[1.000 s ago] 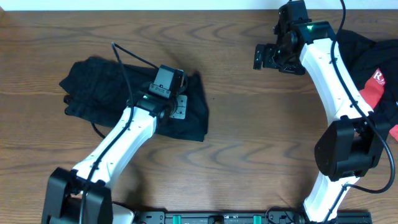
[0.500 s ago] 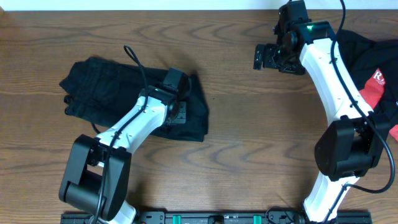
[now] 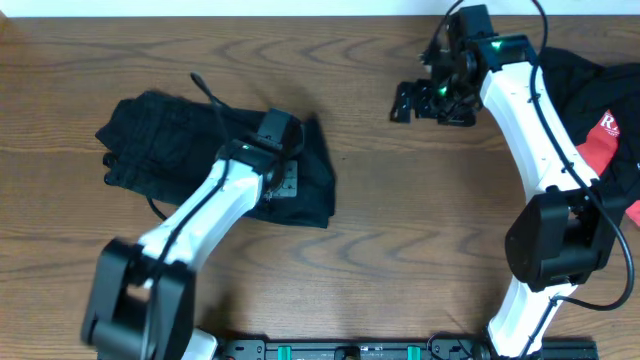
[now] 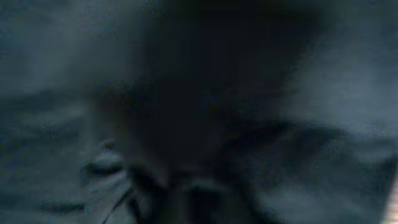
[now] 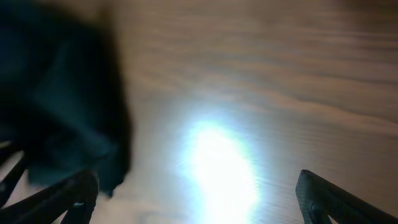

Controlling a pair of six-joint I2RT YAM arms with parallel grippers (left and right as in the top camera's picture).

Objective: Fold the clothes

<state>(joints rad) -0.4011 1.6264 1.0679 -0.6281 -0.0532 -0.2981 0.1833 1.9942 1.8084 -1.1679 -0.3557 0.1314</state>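
The clothes (image 3: 170, 150) lie as a black folded bundle on the left half of the wooden table, with a thin cord trailing at the lower left. My left gripper (image 3: 286, 178) is pressed down onto the right part of the bundle. Its wrist view shows only dark blurred fabric (image 4: 323, 93), so its jaws cannot be made out. My right gripper (image 3: 412, 100) hovers above bare wood at the back, well right of the clothes. It is open, fingertips (image 5: 81, 193) wide apart with nothing between them (image 5: 199, 199). A dark blurred cloth edge (image 5: 56, 93) fills that view's left side.
A black-and-red garment with white lettering (image 3: 605, 115) lies at the table's right edge behind the right arm. A black rail (image 3: 340, 350) runs along the front edge. A bright light glare sits on the wood under the right gripper.
The left arm's elbow has swung while its gripper stayed on the clothes' right part. The right gripper has shifted a little left and lower.
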